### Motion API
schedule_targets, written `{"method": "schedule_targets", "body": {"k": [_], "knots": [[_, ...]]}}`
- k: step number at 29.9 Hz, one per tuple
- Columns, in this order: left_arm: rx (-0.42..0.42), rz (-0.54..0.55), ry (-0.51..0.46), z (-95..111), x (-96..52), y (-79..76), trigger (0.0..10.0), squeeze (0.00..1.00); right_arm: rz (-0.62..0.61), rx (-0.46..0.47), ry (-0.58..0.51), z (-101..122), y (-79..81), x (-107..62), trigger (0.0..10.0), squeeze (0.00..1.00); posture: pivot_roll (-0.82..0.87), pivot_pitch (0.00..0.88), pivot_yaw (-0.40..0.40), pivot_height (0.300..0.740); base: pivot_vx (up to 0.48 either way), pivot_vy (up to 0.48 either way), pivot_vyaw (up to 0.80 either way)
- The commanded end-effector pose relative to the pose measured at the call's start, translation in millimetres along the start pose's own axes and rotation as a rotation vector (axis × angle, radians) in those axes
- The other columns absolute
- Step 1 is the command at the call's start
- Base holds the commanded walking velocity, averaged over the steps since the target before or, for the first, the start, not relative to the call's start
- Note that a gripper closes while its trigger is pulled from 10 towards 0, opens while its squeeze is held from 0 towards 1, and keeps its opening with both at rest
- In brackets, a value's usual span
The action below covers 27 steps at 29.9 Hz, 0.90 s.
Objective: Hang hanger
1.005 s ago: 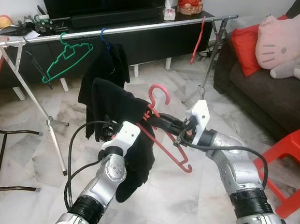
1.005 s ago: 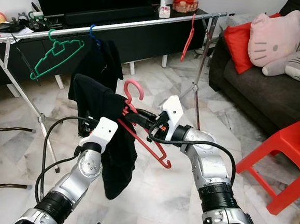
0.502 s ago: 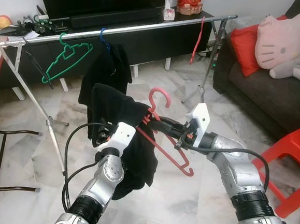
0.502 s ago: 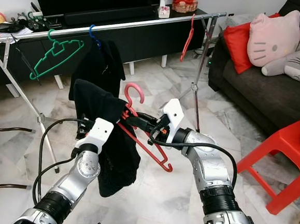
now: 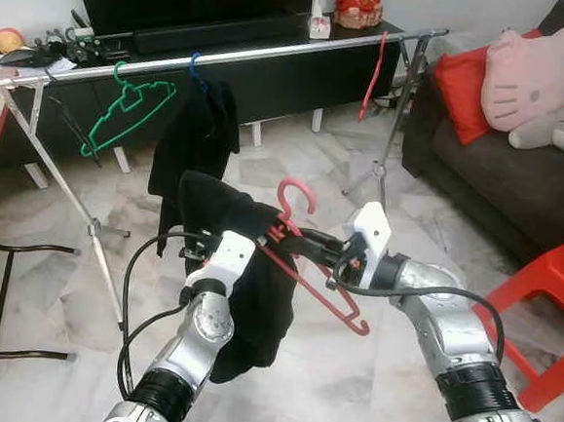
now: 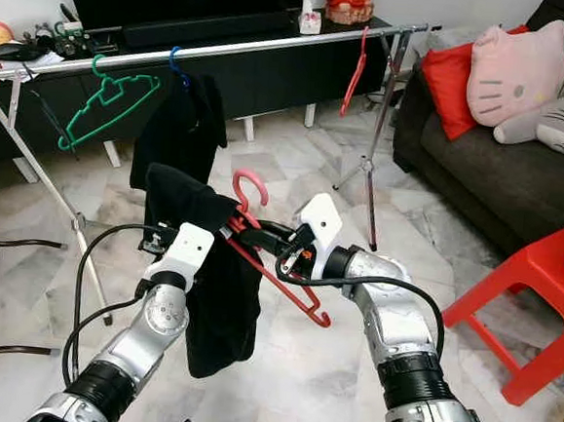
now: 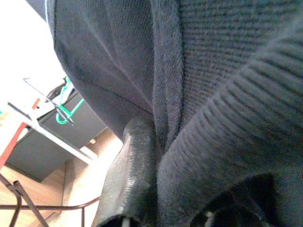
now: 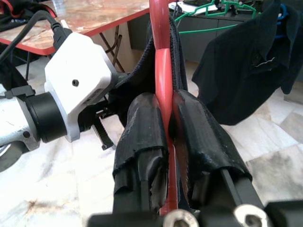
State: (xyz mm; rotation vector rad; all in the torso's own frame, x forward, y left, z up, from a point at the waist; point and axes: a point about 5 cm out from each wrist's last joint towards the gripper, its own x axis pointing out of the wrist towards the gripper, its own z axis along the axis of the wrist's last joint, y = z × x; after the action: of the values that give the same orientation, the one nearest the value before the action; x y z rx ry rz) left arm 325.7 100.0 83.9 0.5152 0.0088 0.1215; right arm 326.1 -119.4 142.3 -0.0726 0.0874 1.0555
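My right gripper (image 5: 287,235) is shut on the neck of a red hanger (image 5: 326,291), just under its hook. In the right wrist view the fingers (image 8: 142,123) pinch the red hanger (image 8: 161,52) between them. A black garment (image 5: 247,286) is draped over the hanger's left arm and hangs down. My left gripper (image 5: 195,253) is under that cloth and shut on it. In the left wrist view one finger (image 7: 137,165) presses into the black garment (image 7: 213,94). The metal rail (image 5: 265,53) runs across the room beyond the hanger.
On the rail hang a green hanger (image 5: 124,111), a black shirt (image 5: 198,131) on a blue hanger, and a red hanger (image 5: 373,76). The rail's legs (image 5: 77,205) stand left and right. A dark sofa (image 5: 519,181) and a red stool (image 5: 548,310) are on the right, with marble floor below.
Both grippers, with the hanger and garment, have sunk slightly and drawn a little closer together. Both grips are unchanged.
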Motion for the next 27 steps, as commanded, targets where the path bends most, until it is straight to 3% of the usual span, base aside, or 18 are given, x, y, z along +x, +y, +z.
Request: {"method": "schedule_targets", "body": {"k": [1, 16, 22, 25, 27], "knots": [[-0.029, 0.001, -0.012, 1.9, -0.9, 1.3, 0.0, 0.0, 0.003, -0.015, -0.013, 0.7, 0.7, 0.4, 0.0, 0.0, -0.19, 0.0, 0.029, 0.74, 0.0, 0.0, 0.0], [-0.104, 0.004, -0.022, 7.2, 0.4, 6.1, 0.0, 0.0, 0.004, -0.034, 0.094, -19.5, -2.5, -11.8, 0.0, 0.0, -0.18, 0.0, 0.025, 0.74, 0.0, 0.0, 0.0], [-0.139, 0.02, -0.035, 13.9, 3.5, 13.1, 0.0, 0.0, 0.061, -0.078, 0.27, -43.7, -2.7, -31.9, 0.0, 0.0, -0.18, 0.0, 0.021, 0.74, 0.0, 0.0, 0.0], [-0.141, 0.038, -0.032, 13.7, 5.0, 18.4, 0.0, 0.0, 0.155, -0.078, 0.408, -60.1, 1.5, -54.6, 0.0, 0.0, -0.18, 0.0, 0.022, 0.74, 0.0, 0.0, 0.0], [-0.143, 0.039, -0.029, 13.0, 5.2, 19.0, 0.0, 0.0, 0.17, -0.068, 0.437, -63.4, 1.9, -60.0, 0.0, 0.0, -0.18, 0.0, 0.022, 0.74, 0.0, 0.0, 0.0]]}}
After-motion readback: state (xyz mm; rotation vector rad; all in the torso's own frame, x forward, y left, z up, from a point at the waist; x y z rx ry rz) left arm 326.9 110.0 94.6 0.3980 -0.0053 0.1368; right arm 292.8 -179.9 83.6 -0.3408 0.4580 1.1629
